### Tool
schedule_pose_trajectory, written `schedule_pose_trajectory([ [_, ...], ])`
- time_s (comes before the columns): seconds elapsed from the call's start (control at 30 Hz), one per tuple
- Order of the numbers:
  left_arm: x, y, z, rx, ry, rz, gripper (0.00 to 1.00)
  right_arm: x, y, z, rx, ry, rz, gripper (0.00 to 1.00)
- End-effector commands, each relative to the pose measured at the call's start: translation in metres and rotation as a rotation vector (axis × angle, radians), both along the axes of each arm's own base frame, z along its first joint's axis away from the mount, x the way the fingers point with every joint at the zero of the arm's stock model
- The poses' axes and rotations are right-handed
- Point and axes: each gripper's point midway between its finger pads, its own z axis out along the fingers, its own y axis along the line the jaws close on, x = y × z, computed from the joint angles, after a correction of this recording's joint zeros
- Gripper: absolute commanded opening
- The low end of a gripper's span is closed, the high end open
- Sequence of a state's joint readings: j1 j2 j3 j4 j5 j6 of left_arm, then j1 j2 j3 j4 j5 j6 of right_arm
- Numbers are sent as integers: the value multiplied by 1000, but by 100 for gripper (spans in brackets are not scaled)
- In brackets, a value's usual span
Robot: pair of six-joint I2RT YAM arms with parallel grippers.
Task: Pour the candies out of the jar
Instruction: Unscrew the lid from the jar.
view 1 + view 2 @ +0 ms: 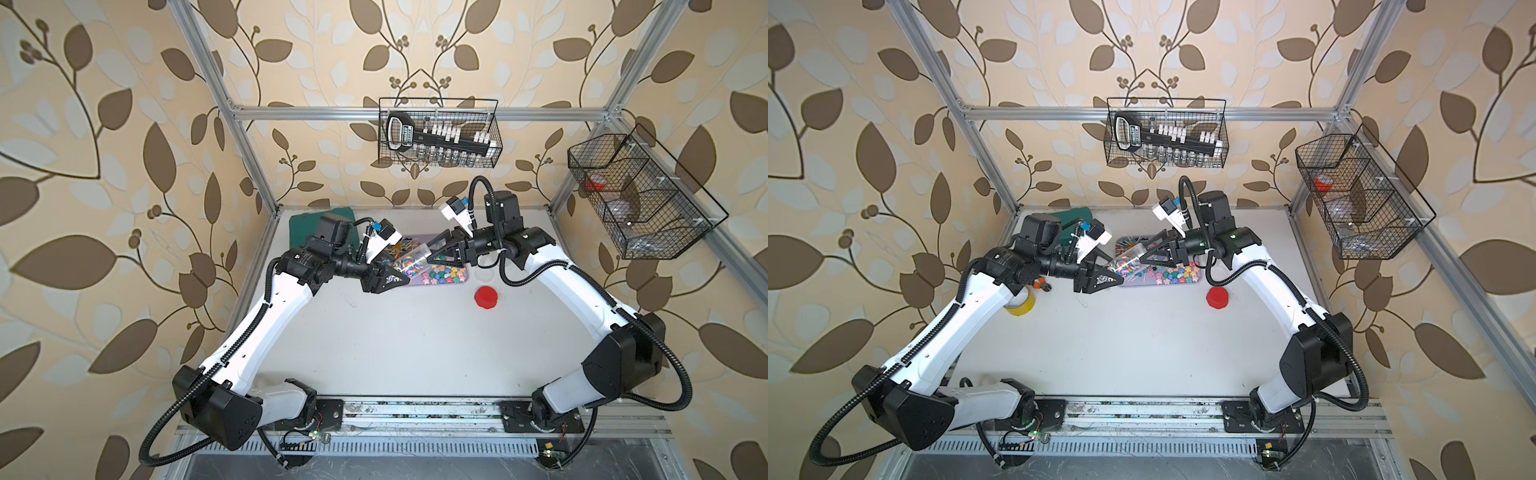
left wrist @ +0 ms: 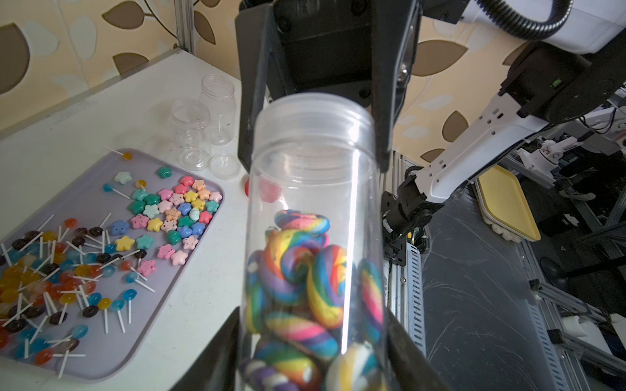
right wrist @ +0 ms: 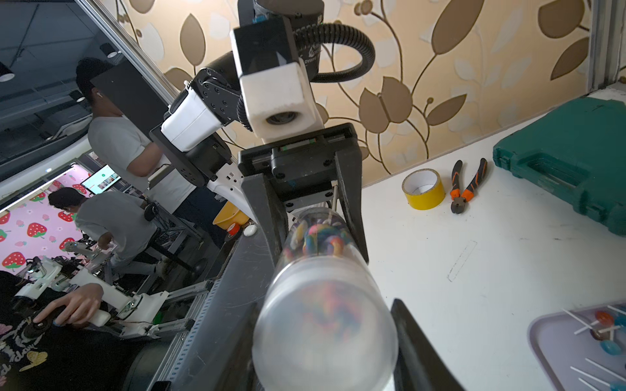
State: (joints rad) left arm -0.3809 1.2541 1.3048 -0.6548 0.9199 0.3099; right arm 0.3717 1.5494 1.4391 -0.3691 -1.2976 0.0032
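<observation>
Here left pincer (image 1: 397,279) and right pincer (image 1: 434,255) clamp the jar (image 1: 411,262) of rainbow-swirled candies (image 2: 305,270).

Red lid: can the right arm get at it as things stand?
Probably not yet. The red lid lies uncovered on the table beside the right arm, but its jaws and the left's both hold the jar.
</observation>
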Motion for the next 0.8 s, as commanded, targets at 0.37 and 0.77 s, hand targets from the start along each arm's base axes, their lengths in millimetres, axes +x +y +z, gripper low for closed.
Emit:
schedule_pose_trajectory([
  [0.37,-7,-7,45,-109,-134,-77,32,14,-3,6,-12,-15,-90,60],
  [0.77,-6,-7,39,-99,-134,-84,32,31,-15,17,-31,63,-219,84],
])
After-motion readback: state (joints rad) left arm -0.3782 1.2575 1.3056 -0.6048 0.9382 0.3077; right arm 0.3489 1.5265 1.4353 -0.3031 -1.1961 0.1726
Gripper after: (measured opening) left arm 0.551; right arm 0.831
